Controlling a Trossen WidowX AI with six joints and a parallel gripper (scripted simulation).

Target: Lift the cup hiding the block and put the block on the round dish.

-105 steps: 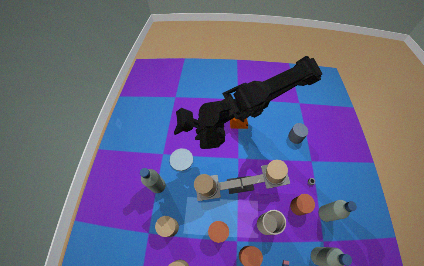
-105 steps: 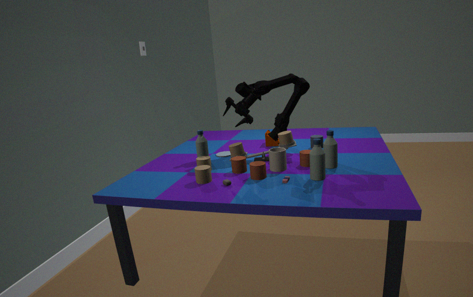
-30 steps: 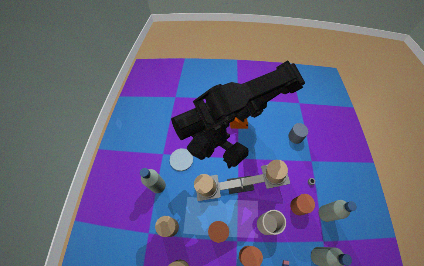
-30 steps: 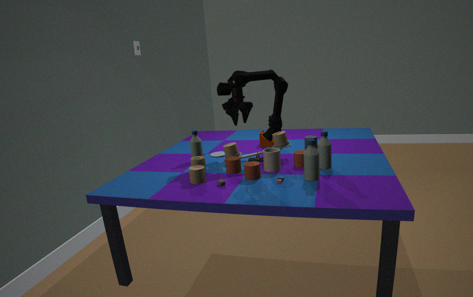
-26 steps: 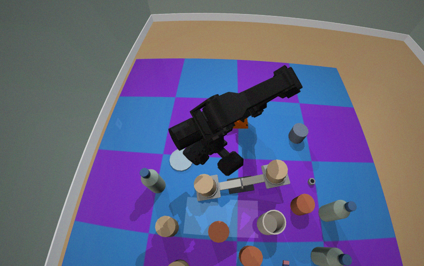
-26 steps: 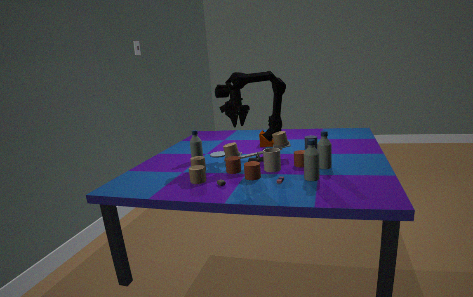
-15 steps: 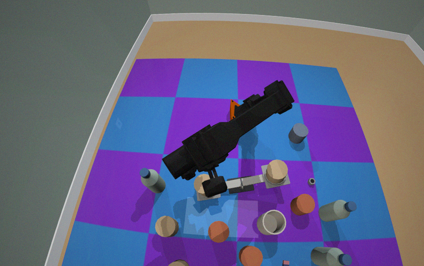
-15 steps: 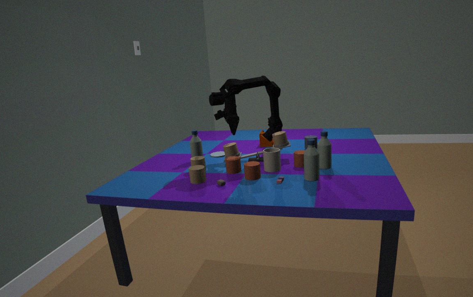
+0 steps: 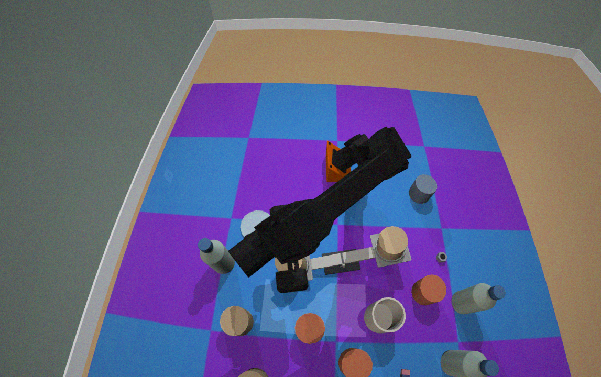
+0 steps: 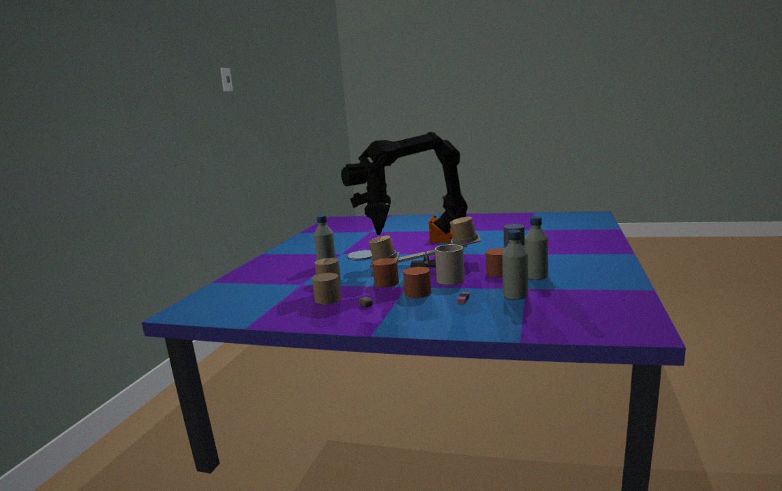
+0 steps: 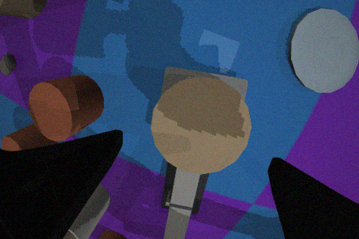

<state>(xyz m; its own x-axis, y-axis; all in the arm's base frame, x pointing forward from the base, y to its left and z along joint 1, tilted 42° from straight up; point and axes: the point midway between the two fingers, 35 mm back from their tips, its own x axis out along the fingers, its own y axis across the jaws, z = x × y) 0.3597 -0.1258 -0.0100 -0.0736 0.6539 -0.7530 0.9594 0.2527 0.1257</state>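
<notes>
The balance (image 9: 357, 255) (image 11: 182, 190) is tilted, its left end low and its right end high. A tan cup (image 10: 382, 249) (image 11: 202, 127) stands on the low left end, mostly hidden by the arm in the top view. The other tan cup (image 9: 392, 242) (image 10: 461, 230) stands on the raised right end. No block shows; what is under either cup is hidden. The round pale dish (image 9: 253, 223) (image 10: 360, 255) (image 11: 324, 51) lies to the left of the balance, partly under the arm in the top view. My gripper (image 11: 196, 152) is open and empty, pointing down above the left cup.
A bottle (image 9: 218, 257) (image 10: 324, 244) stands left of the low cup. Tan cylinders (image 9: 236, 321) (image 10: 326, 288), orange cylinders (image 9: 309, 328) (image 10: 416, 282) and a hollow mug (image 9: 387, 314) (image 10: 449, 265) stand in front of the balance. A grey cylinder (image 9: 422, 188) stands behind its right end; two bottles stand at the right.
</notes>
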